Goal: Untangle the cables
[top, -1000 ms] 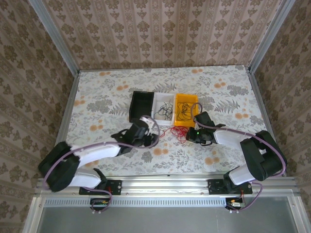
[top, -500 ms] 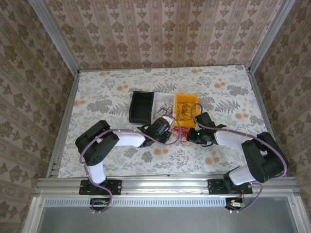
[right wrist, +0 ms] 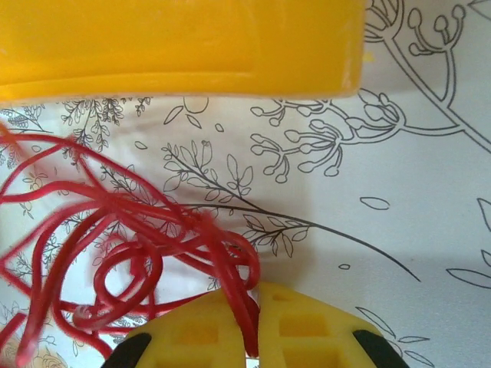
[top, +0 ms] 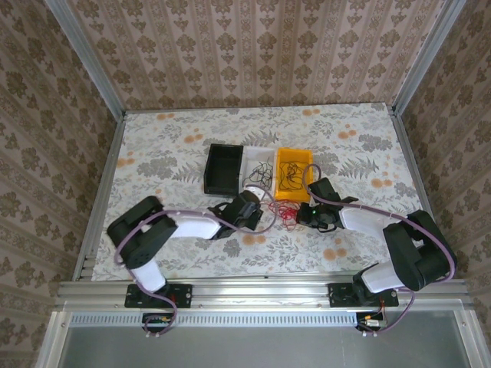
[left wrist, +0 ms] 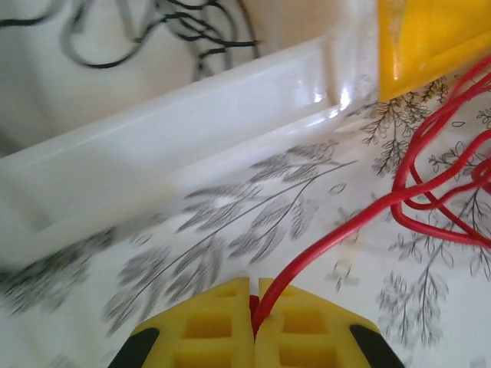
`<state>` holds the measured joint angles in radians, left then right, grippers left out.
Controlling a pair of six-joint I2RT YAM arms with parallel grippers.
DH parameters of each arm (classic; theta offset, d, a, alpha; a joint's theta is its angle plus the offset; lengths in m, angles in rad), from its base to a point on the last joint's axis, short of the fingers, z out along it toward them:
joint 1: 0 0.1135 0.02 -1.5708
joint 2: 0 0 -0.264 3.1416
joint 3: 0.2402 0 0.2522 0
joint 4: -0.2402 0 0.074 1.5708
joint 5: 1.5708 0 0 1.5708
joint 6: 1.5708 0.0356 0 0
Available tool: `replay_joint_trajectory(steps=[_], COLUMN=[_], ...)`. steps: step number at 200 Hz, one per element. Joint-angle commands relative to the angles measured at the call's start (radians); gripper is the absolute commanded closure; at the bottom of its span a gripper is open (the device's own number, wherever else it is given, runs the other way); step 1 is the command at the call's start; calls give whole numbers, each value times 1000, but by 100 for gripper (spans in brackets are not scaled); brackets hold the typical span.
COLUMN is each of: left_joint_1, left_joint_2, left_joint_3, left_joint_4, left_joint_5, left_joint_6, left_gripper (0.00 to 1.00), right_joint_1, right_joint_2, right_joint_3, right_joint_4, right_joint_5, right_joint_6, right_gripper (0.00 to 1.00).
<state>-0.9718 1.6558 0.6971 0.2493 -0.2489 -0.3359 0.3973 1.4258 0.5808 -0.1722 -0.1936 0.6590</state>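
A tangle of thin red cables [top: 285, 209] lies on the patterned table just in front of the bins. My left gripper [left wrist: 255, 295] is shut on one red strand [left wrist: 337, 230] that runs off to the right into the bunch [left wrist: 453, 180]. From the other side my right gripper [right wrist: 255, 314] is shut on red strands of the same bunch [right wrist: 130, 238]. In the top view the left gripper [top: 261, 207] sits left of the tangle and the right gripper [top: 303, 212] right of it. More thin cables lie in the white bin [top: 249, 164] and the yellow bin [top: 310, 160].
A black bin [top: 213, 161] stands left of the white one; the three form a row close behind the grippers. The white bin's wall [left wrist: 192, 130] and the yellow bin's corner [left wrist: 430, 38] are very near the left fingers. The yellow bin's wall [right wrist: 176, 46] is just beyond the right fingers.
The left arm swung right to the tangle, then drew back slightly, and its jaws closed on a red strand. The right gripper stayed shut on the bunch.
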Motion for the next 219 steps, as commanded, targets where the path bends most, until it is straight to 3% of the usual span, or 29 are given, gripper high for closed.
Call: replay_joint_trajectory(steps=[1, 35, 73, 106, 127, 154, 193, 219], left_joint_1=[41, 77, 111, 254, 337, 405, 444, 506], left_joint_2=[-166, -424, -698, -892, -888, -775, -661, -720], left_joint_3=[-84, -206, -256, -231, -174, -90, -19, -47], left_joint_4=[-44, -95, -214, -372, -429, -438, -403, -454], left_joint_5=[-135, -183, -233, -210, -169, -98, 18, -37], left_joint_6=[-120, -222, -233, -238, -214, -188, -133, -226], left_gripper=[100, 100, 100, 100, 100, 100, 100, 100], right_joint_1=[-21, -23, -24, -25, -24, -25, -23, -24], right_joint_2=[1, -7, -10, -4, 4, 6, -23, -68], right_joint_3=[-17, -25, -29, -29, -27, -27, -31, -54], right_joint_4=[-142, -135, -125, -111, -101, -95, -101, -111], right_joint_5=[137, 149, 163, 154, 148, 146, 145, 183], right_joint_6=[39, 69, 99, 98, 97, 96, 80, 112], right_gripper=[90, 90, 91, 91, 91, 91, 91, 92])
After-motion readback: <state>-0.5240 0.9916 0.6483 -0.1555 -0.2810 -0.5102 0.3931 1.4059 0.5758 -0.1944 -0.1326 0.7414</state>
